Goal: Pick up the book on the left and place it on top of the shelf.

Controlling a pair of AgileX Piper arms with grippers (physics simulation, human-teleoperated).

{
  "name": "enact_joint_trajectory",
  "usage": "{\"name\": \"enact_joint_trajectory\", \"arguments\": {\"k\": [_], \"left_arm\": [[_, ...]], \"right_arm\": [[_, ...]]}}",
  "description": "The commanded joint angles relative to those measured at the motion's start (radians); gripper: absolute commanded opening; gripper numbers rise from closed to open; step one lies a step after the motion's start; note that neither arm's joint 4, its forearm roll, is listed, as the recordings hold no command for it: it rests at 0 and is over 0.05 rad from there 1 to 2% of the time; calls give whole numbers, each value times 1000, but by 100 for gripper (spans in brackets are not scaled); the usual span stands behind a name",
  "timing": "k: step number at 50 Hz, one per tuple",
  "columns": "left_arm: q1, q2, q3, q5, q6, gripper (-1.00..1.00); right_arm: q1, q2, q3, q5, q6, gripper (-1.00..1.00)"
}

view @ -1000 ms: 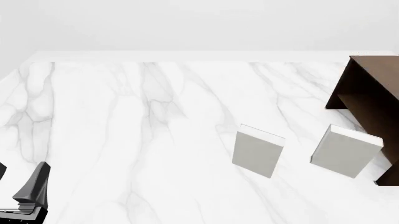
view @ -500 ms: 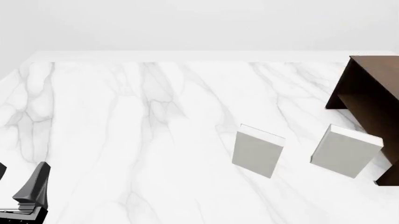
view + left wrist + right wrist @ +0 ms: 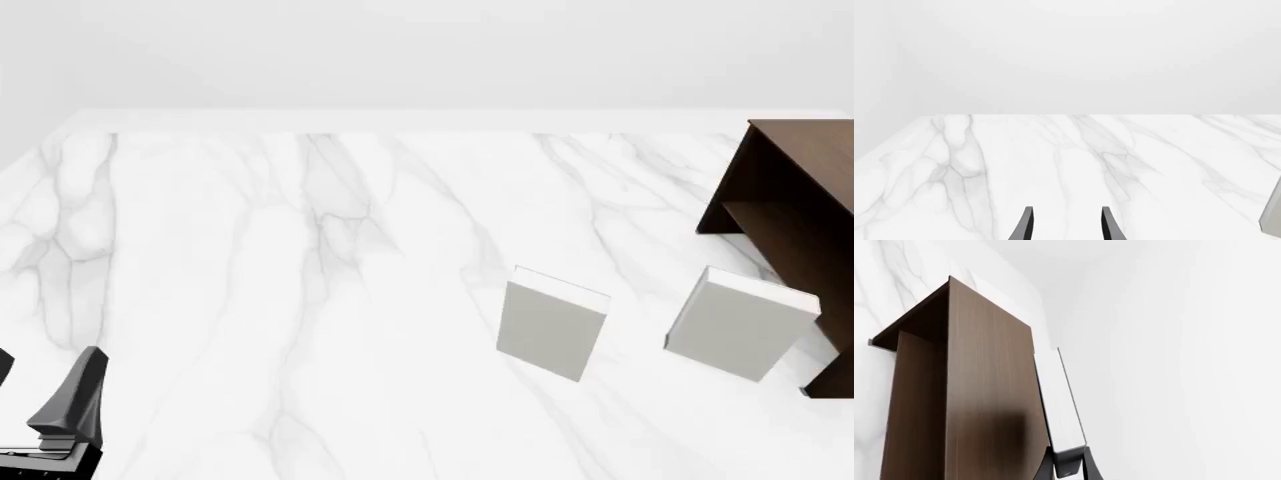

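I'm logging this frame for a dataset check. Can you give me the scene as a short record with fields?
book: thin, dark cover, white page edges, alongside the shelf top
right gripper: fingers clamped on one end of the book
shelf: dark brown, at the table's right side
left grey book: on the table
right grey book: on the table, nearer the shelf
left gripper: fingers apart, empty

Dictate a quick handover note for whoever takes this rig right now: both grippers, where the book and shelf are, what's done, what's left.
Left gripper: open, empty, low at the table's near left.
Right gripper: shut on the book, outside the front view.
The book is alongside the shelf's broad face; I can't tell if they touch.
Done: pickup.
Left: set it flat on the shelf top and release.
Two grey books stand nearby.
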Motion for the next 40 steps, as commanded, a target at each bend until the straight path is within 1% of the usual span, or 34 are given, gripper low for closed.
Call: {"name": "enact_joint_trajectory", "arguments": {"k": [1, 8, 31, 36, 39, 40], "left_arm": [[0, 0, 0, 0, 0, 100], [0, 0, 0, 0, 0, 100], [0, 0, 0, 0, 0, 100], [0, 0, 0, 0, 0, 100], [0, 0, 0, 0, 0, 100], [0, 0, 0, 0, 0, 100]], "right_arm": [[-7, 43, -29, -38, 2, -100], [-21, 59, -14, -68, -11, -100], [-24, 117, 6, -120, -12, -100], [-14, 130, 13, -127, -10, -100], [7, 132, 39, -154, -21, -100], [14, 134, 42, -153, -16, -100]]}}
